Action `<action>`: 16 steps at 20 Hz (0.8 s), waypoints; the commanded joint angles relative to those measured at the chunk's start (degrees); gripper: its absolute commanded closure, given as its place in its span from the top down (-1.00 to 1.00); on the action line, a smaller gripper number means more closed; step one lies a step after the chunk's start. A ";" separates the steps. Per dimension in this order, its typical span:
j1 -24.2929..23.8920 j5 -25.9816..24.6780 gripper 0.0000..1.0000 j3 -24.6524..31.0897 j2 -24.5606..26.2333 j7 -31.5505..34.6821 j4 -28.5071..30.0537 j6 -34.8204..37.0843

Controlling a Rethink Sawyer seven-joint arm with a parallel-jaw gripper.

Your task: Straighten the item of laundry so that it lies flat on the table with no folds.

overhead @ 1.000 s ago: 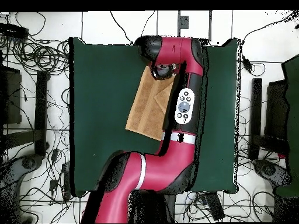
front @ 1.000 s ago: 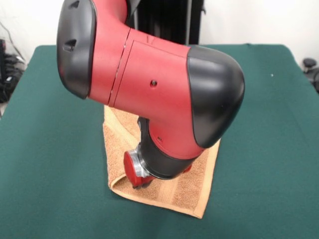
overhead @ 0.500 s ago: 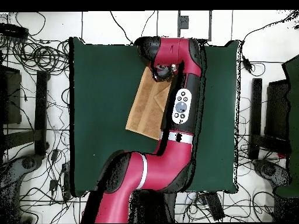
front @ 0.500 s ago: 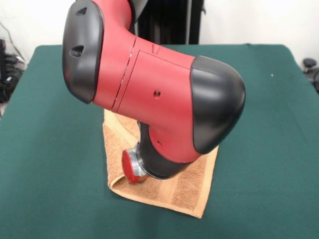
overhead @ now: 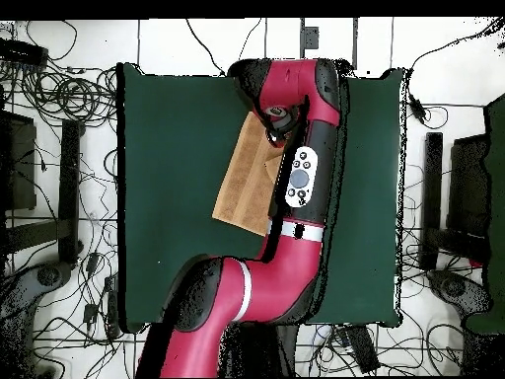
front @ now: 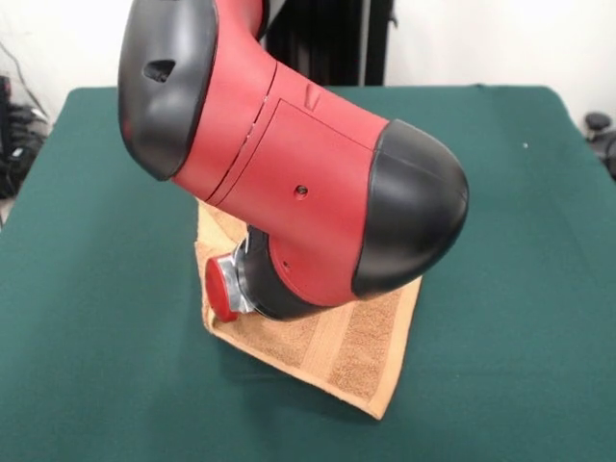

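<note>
The towel (front: 346,351) lies on the green worktop (front: 106,289), with its lower part spread toward the camera-side edge in the front view. One corner points at that edge, and a paler woven band runs across the cloth just above it. The towel's left edge looks doubled, with a rolled lip along the bottom left. In the overhead view the towel (overhead: 245,183) sits near the worktop's (overhead: 178,138) edge farthest from the robot's base, roughly midway between the two side edges, and a diagonal crease shows where one layer lies over another, so it is not flat.

The arm (front: 298,183) comes down over the towel and hides most of its upper half in the front view. A red, silver-ringed wrist end (front: 223,287) pokes out at the towel's left edge, low and close to the cloth. The jaws themselves are hidden behind the arm's bulk in both views, so whether they are open, closed or gripping the towel cannot be told, nor exactly where they meet the cloth; the wrist stands over the towel's lower-left part in the front view
</note>
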 commanded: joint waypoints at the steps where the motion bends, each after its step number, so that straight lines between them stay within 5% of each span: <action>1: 0.48 -7.33 -1.00 11.74 -0.69 -18.33 6.80 5.10; 16: -5.22 -17.57 -1.00 29.43 -0.21 -19.22 10.25 7.51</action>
